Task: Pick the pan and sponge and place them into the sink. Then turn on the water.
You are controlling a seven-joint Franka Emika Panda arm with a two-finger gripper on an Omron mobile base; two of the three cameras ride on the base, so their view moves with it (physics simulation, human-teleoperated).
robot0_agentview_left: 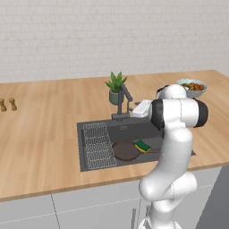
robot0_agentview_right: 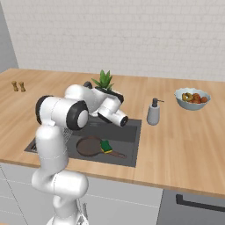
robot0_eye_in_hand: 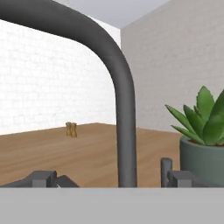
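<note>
Hand view puts you right at the faucet [robot0_eye_in_hand: 124, 109], gripper [robot0_eye_in_hand: 109, 177] open, with pan [robot0_agentview_left: 125, 150] and sponge [robot0_agentview_left: 143, 146] already in the sink [robot0_agentview_left: 89, 161]; swing carelessly and you could clip the potted plant [robot0_eye_in_hand: 203, 140] beside it.

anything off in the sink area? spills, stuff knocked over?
Nothing stands out. The pan lies flat in the sink with the sponge on its rim. Plant and soap bottle stand upright. No water runs from the faucet.
</note>
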